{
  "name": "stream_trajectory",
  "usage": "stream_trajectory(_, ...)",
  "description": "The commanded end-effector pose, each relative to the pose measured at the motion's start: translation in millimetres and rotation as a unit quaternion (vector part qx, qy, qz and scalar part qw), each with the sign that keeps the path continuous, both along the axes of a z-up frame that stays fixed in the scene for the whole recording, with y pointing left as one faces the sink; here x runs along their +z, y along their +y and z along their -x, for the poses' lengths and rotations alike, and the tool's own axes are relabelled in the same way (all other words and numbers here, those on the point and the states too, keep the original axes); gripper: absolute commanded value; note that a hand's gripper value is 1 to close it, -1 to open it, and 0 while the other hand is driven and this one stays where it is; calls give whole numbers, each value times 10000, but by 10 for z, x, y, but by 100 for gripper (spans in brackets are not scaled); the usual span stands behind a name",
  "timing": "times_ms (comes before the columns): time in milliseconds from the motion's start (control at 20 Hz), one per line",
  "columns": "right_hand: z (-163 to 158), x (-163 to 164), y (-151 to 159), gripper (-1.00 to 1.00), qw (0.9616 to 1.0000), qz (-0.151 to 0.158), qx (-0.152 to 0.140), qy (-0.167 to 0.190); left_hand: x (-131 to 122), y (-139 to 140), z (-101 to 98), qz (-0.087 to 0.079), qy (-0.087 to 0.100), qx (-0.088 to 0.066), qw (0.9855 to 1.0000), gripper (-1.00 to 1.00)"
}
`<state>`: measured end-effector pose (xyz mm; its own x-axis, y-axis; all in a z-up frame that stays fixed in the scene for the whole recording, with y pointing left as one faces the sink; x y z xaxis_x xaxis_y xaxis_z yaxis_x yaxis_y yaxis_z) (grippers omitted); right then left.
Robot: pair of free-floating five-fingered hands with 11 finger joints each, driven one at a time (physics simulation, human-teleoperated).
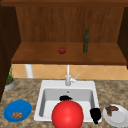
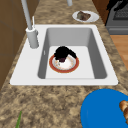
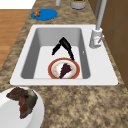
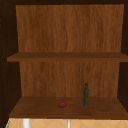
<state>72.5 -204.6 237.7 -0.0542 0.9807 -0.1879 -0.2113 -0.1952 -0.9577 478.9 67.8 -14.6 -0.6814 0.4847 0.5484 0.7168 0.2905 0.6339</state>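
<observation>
Red-rimmed round bowl with a white inside [image 2: 68, 65] lay flat on the floor of the basin, roughly mid-sink, not lifted and not tilted as far as the side views showed. From the front it was mostly hidden behind a red ball [image 1: 67, 114]. Inside was white with a dark patch [image 3: 65, 70]; couldn't tell whether that was food or shadow.

Status: left hand [image 3: 65, 45] was at the bowl, over the rim on the faucet side, fingers spread apart and pointing down, not clamped on anything. Contact with the rim was likely but not certain. No grip made, bowl not moved out. Right hand [image 1: 95, 114] hung at the sink's front right corner; can't tell its finger state.

Rest:
- wooden wall cabinet, lower shelf [image 4: 37, 108]
- speckled brown stone surface [image 2: 50, 105]
- white rectangular sink [image 2: 100, 50]
- blue round plate [image 1: 17, 107] with brown bits [image 1: 17, 115], left of sink
- white round plate [image 1: 120, 117] with a brown chunk [image 1: 111, 109], right of sink
- grey faucet [image 1: 68, 77], no water visible
- potted green plant [image 1: 9, 82], far left
- tall dark green bottle [image 4: 86, 95] on the shelf
- small red tomato-like fruit [image 4: 62, 104], near the bottle but apart from it
</observation>
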Motion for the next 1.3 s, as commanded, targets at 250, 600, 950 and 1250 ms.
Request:
stream_trajectory(250,0,0,0,0,10000,0,0,0,135,463,20,-410,4,46,9991,-100)
stream_trajectory(600,0,0,0,0,10000,0,0,0,288,676,-1,-485,52,211,9986,-100)
stream_trajectory(950,0,0,0,0,10000,0,0,0,484,1018,-6,-457,140,164,9987,-100)
stream_trajectory(1250,0,0,0,0,10000,0,0,0,681,1334,-31,-564,75,143,9983,-100)
